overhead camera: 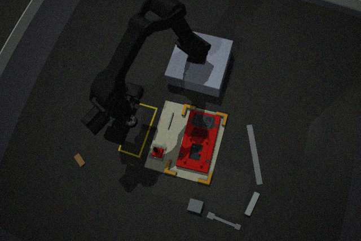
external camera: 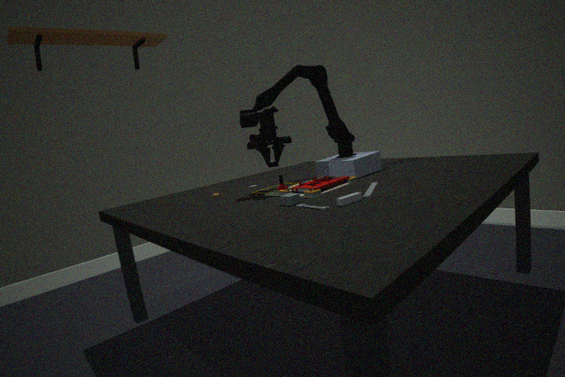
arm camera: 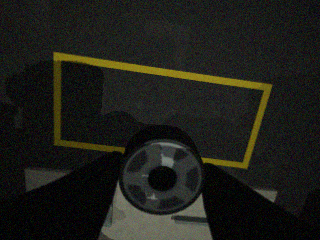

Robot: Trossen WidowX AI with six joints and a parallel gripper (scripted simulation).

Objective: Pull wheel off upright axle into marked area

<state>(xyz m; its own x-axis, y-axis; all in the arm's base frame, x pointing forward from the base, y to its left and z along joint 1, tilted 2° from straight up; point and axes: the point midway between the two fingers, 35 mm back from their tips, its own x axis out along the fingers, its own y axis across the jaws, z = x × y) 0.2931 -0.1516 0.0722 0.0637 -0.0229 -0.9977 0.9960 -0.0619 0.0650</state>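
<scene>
Carrying step: the gripper grasps the wheel low in the wrist frame, at the yellow box's near edge; next, advance and lower inside.

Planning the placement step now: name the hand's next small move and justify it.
Probably lower the hand straight down, perhaps nudging slightly further into the outline. It is shut on the wheel, which is off the axle and held high above the table in the exterior view. The top view puts it over the yellow marked area, so descent comes before release.

Matte black jointed arm, tapered jaws
</scene>
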